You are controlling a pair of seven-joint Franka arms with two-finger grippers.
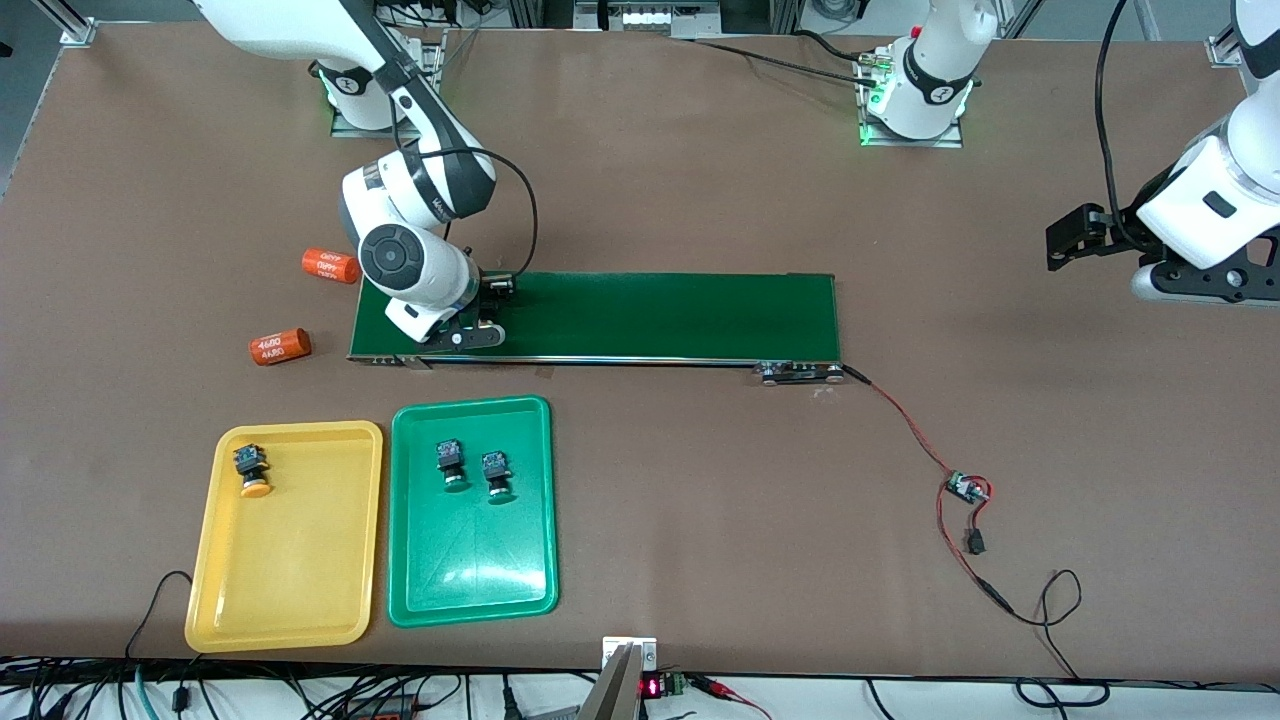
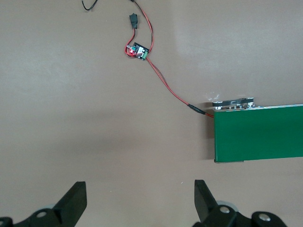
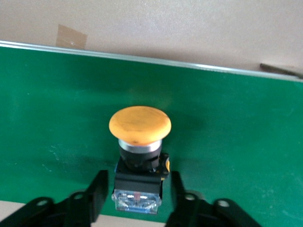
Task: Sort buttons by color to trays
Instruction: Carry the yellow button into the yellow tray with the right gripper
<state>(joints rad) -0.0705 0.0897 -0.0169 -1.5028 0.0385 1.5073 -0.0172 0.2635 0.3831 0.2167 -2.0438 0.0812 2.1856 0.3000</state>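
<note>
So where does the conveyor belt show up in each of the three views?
Front view: conveyor belt mid-table, its right-arm end under the right gripper.
Left wrist view: only its left-arm end, with the red wire attached.
Right wrist view: it fills the frame under a yellow-orange button.
Shared landmark: its silver edge rail.

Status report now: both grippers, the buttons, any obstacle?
Right gripper astride yellow button on conveyor belt, fingers not clearly clamped. Left gripper open, waiting over bare table. Three buttons trayed. No obstacle seen.
</note>
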